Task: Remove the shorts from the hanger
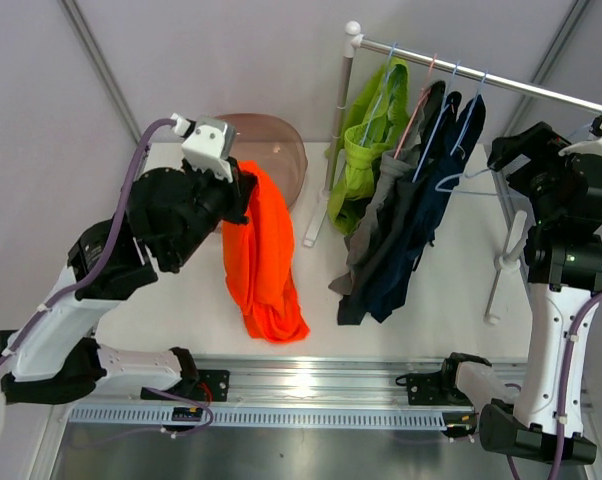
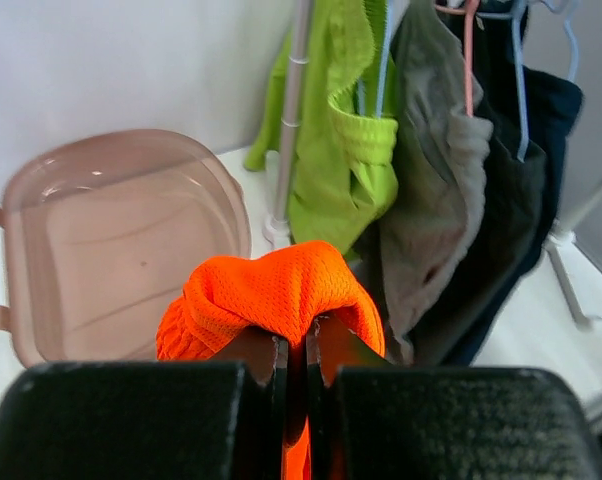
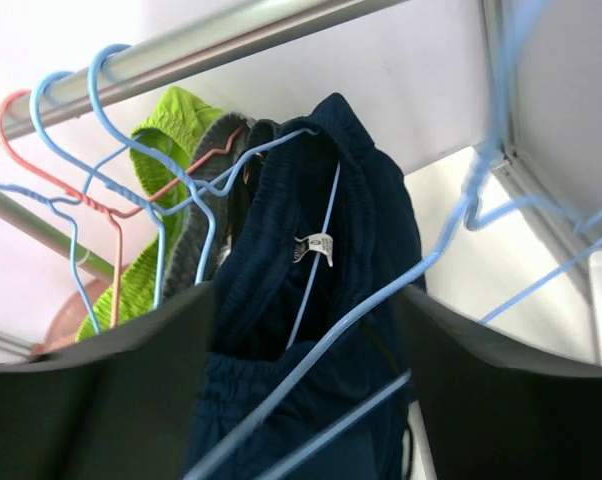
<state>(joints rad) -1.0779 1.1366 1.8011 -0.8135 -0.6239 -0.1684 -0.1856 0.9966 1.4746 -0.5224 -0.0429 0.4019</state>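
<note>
My left gripper [image 1: 243,195] is shut on the bright orange shorts [image 1: 266,260], which hang from it above the table; the wrist view shows the fabric [image 2: 271,290] bunched over the closed gripper [image 2: 296,350]. Lime green shorts [image 1: 366,150], grey shorts [image 1: 381,215], dark navy-black shorts [image 1: 406,240] and navy shorts [image 1: 436,190] hang on hangers from the rail [image 1: 521,85]. My right gripper [image 1: 501,160] is open beside the navy shorts [image 3: 281,300]. A bare blue hanger [image 3: 401,290] crosses between its spread fingers [image 3: 131,400].
A translucent pink bin [image 1: 281,150] stands behind the left gripper, and it also shows in the left wrist view [image 2: 121,240]. The rack's white posts [image 1: 336,120] and feet [image 1: 496,300] stand on the white table. A metal rail runs along the near edge [image 1: 311,380].
</note>
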